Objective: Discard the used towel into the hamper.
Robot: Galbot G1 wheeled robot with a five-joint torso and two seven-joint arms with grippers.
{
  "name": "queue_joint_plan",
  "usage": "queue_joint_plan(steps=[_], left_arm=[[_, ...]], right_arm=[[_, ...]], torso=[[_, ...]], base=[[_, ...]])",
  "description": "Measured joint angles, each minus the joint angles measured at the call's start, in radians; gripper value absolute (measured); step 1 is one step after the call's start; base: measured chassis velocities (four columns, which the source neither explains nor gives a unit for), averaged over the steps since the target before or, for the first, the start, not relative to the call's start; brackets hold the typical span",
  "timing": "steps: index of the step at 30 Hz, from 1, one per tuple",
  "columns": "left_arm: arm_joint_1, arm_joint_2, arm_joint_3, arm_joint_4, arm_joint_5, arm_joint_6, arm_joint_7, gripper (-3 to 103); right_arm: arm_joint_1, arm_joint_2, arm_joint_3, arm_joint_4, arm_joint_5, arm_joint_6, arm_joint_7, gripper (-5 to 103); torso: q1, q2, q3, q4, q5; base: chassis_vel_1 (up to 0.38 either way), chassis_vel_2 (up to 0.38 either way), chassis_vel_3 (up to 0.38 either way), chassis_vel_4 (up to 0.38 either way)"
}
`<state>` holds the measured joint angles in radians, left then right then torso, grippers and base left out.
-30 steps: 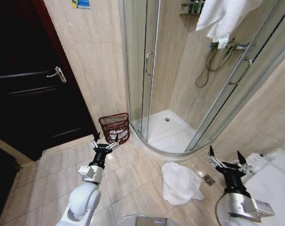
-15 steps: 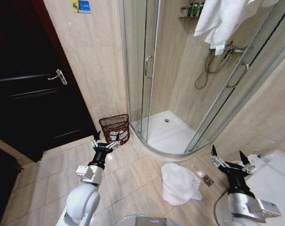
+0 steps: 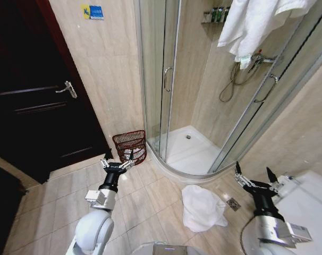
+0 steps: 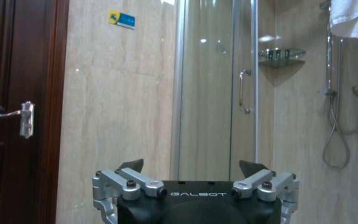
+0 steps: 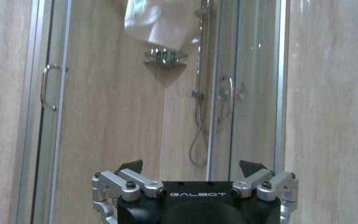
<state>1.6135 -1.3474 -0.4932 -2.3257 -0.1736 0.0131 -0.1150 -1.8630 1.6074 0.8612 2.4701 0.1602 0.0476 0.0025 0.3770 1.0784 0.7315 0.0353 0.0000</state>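
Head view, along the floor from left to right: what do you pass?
Dark door → left gripper → hamper → towel on the floor → floor drain → right gripper.

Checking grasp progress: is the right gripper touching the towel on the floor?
Apart. The head view shows the right gripper, open, raised beside the towel, bare tile between them.

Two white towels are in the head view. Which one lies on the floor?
The crumpled white towel on the beige floor tiles in front of the shower tray, near the right gripper. The other white towel hangs high over the shower fittings.
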Motion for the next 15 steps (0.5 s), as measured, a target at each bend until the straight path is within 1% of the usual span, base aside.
queue_joint_plan(steps=[3,4,5,7,8,10,11,12,14,15], left_arm=[[-0.044,0.013,-0.001,0.010,-0.018,0.010,0.004,100],[-0.044,0.013,-0.001,0.010,-0.018,0.010,0.004,100],[-0.056,0.015,-0.001,0.004,-0.025,0.021,0.006,100],[-0.064,0.016,-0.005,-0.005,-0.029,0.028,0.009,100],[-0.064,0.016,-0.005,-0.005,-0.029,0.028,0.009,100],[-0.064,0.014,-0.010,-0.028,-0.035,0.047,0.007,100],[-0.064,0.014,-0.010,-0.028,-0.035,0.047,0.007,100],[-0.055,0.014,-0.008,-0.050,-0.037,0.060,0.001,100],[-0.040,0.008,-0.001,-0.070,-0.027,0.062,-0.002,100],[-0.040,0.008,-0.001,-0.070,-0.027,0.062,-0.002,100]], right_arm=[[0.005,0.000,0.006,0.028,-0.018,-0.024,0.002,100],[0.005,0.000,0.006,0.028,-0.018,-0.024,0.002,100],[0.010,0.000,0.003,0.029,-0.016,-0.048,0.005,100],[0.017,0.001,0.002,0.029,-0.011,-0.069,0.009,100],[0.017,0.001,0.002,0.029,-0.011,-0.069,0.009,100],[0.032,0.001,0.003,0.030,-0.006,-0.104,0.014,100],[0.032,0.001,0.003,0.030,-0.006,-0.104,0.014,100],[0.040,0.001,-0.001,0.030,0.006,-0.128,0.018,100],[0.054,0.001,-0.006,0.030,0.015,-0.151,0.019,100],[0.054,0.001,-0.006,0.030,0.015,-0.151,0.019,100]], torso=[[0.010,0.022,0.012,-0.0002,-0.0002],[0.010,0.022,0.012,-0.0002,-0.0002],[0.013,0.029,0.016,-0.0001,-0.0003],[0.018,0.039,0.021,-0.0002,0.0000],[0.018,0.039,0.021,-0.0002,0.0000],[0.025,0.054,0.030,-0.0001,-0.0001],[0.025,0.054,0.030,-0.0001,-0.0001],[0.029,0.065,0.035,0.0000,0.0001],[0.035,0.077,0.042,0.0000,-0.0001],[0.035,0.077,0.042,0.0000,-0.0001]], base=[[0.000,0.000,0.000,0.000],[0.000,0.000,0.000,0.000],[0.000,0.000,0.000,0.000],[0.000,0.000,0.000,0.000],[0.000,0.000,0.000,0.000],[0.000,0.000,0.000,0.000],[0.000,0.000,0.000,0.000],[0.000,0.000,0.000,0.000],[0.000,0.000,0.000,0.000],[0.000,0.000,0.000,0.000]])
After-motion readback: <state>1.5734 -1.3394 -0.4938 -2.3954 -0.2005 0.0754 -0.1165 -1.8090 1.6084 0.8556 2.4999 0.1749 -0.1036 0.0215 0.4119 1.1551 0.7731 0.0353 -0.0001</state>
